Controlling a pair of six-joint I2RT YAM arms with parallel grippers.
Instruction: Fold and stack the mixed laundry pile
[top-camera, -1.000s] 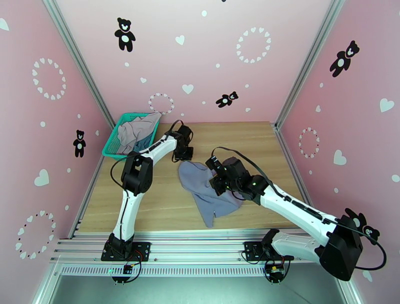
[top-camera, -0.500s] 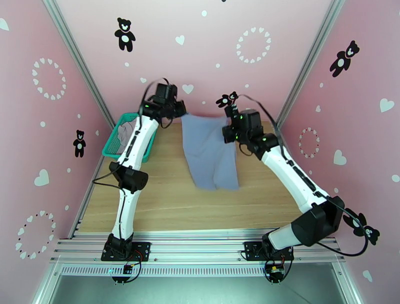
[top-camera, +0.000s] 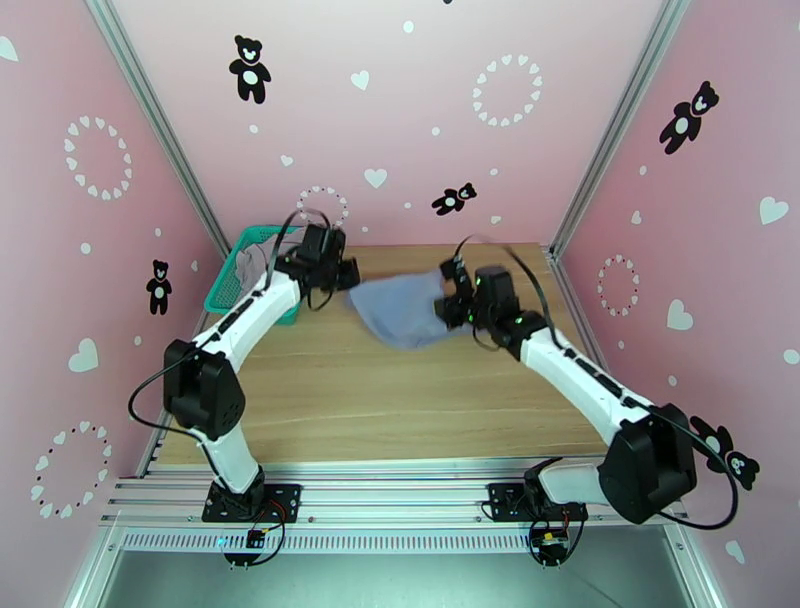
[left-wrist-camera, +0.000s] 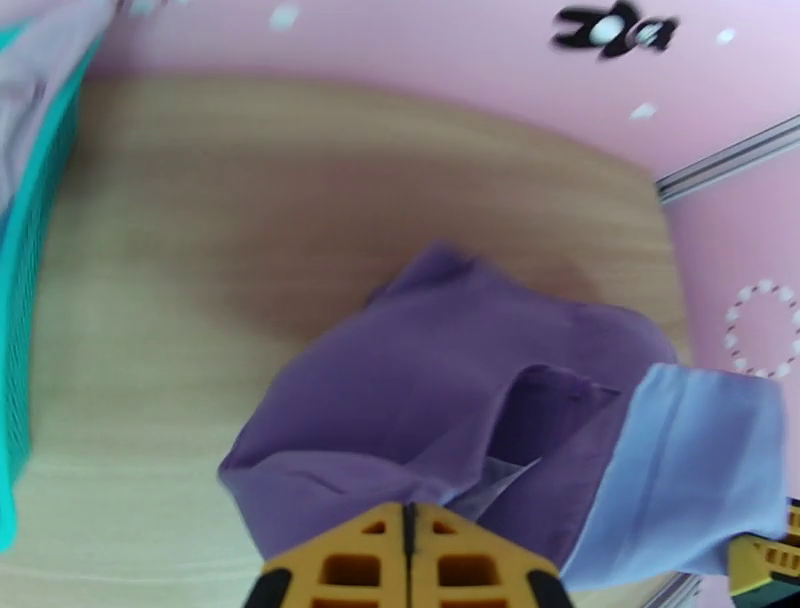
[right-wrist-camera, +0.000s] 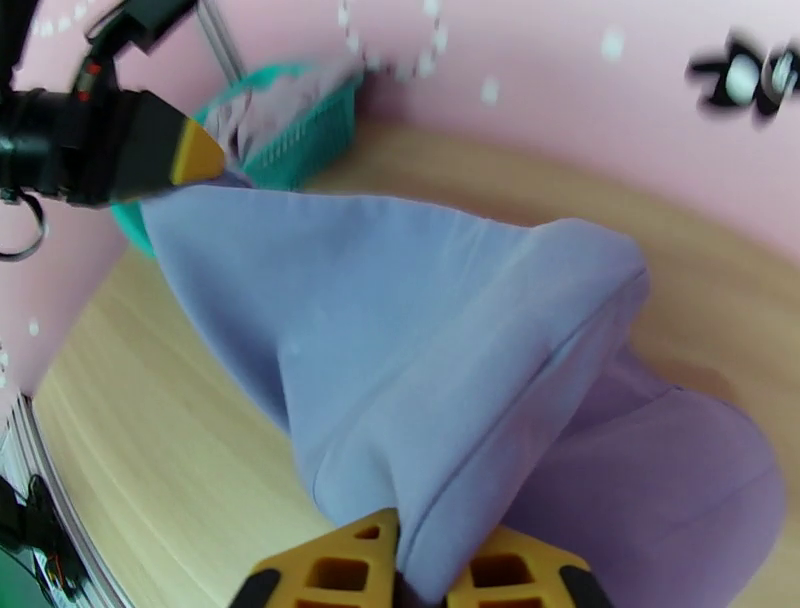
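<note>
The grey-lavender garment is held slung low over the table's far end, one edge clenched in the left gripper, another in the right gripper — should either pinch slip, it is likely dropped bunched.

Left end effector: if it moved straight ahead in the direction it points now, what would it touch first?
The grey-lavender garment: the left end effector is shut on its edge, and the cloth bunches directly ahead. Beyond it lies the wooden table, probably the next contact, though depth is unclear.
</note>
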